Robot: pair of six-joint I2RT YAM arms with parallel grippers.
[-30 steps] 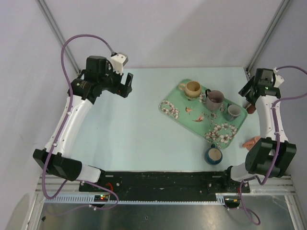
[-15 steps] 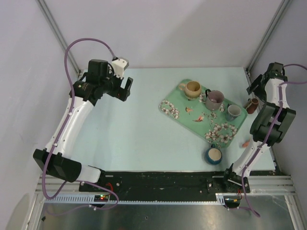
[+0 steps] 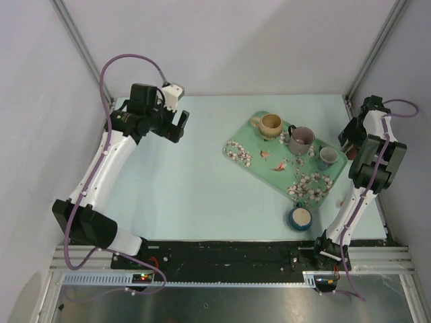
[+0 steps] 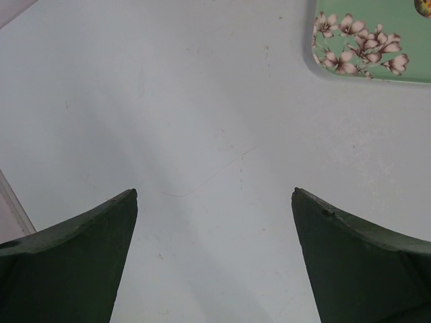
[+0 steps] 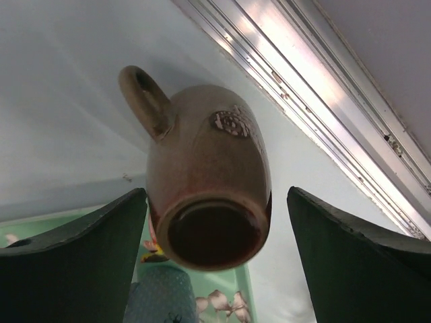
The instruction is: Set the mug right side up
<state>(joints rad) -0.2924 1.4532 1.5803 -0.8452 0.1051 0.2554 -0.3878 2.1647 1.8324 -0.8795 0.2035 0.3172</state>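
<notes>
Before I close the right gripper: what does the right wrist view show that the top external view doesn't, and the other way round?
Only right wrist: the mug close up, base towards the camera, handle up-left, between the right gripper's open fingers. Only top external: the left gripper, open over bare table; the tan mug, mauve mug and grey mug upright on the tray; a blue mug off it. Both: the green floral tray and the right arm's end.

mug (image 5: 209, 182) hemmed close between tray (image 3: 269, 145) and side rail (image 5: 323, 87); bare table (image 3: 188, 175) gives free passage left of the tray
</notes>
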